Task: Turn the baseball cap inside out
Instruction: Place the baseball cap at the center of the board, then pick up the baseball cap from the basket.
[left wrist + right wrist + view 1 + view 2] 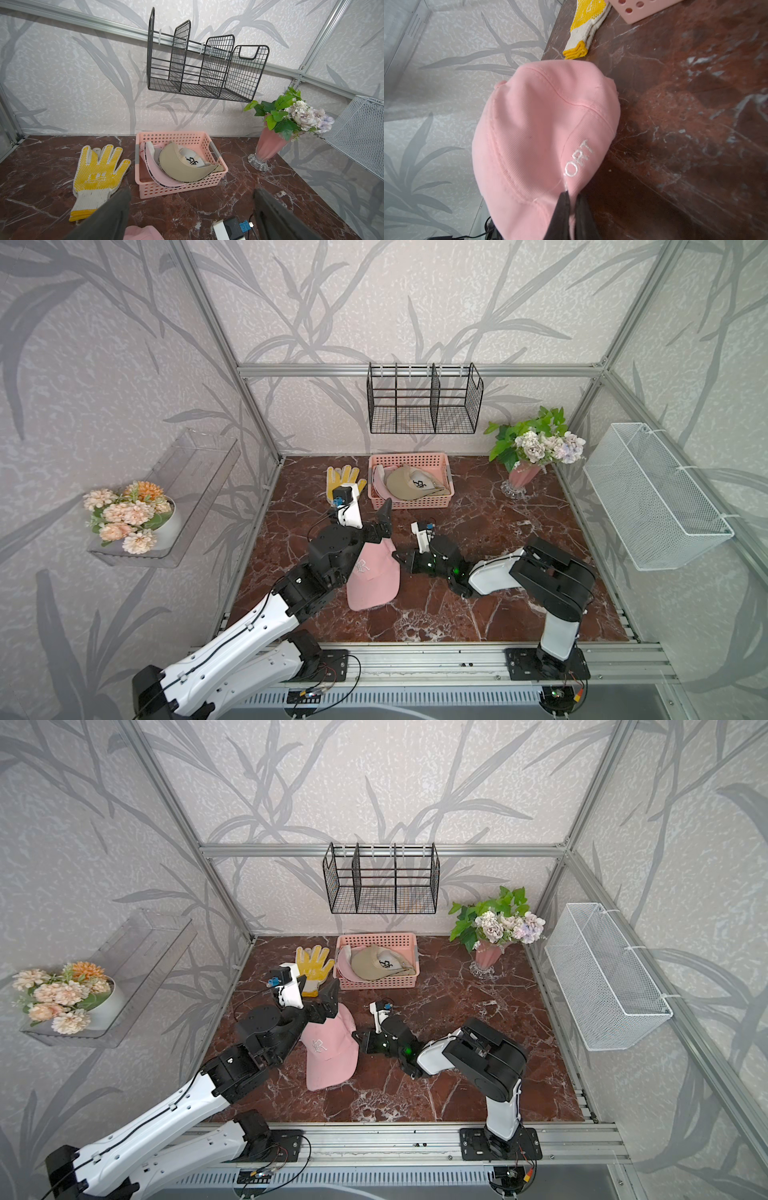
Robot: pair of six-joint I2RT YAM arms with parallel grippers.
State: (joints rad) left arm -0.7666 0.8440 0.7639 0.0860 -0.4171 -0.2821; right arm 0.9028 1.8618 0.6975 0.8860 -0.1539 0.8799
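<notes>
Baseball cap (pixel 372 576), pink, lies crown-up on the marble table (pixel 498 614), left of centre, brim toward the front edge. Left gripper (pixel 192 197) hangs over the cap's rear edge, jaws spread wide, grasping nothing. Right gripper (pixel 572 195) is clenched on fabric at the cap's right-hand rim.

2 arms, left (pixel 232 639) & right (pixel 559 632): white shells, black joint housings. Thin black cables clipped along white links. Green LED (pixel 456 571) nr right wrist. Blue plug (pixel 337 501) on wrist cam (pixel 348 492). Black base plates (pixel 519 668), red/yellow wires. Left gripper (pixel 191 193): dark tapered fingers (pixel 112 212).
</notes>
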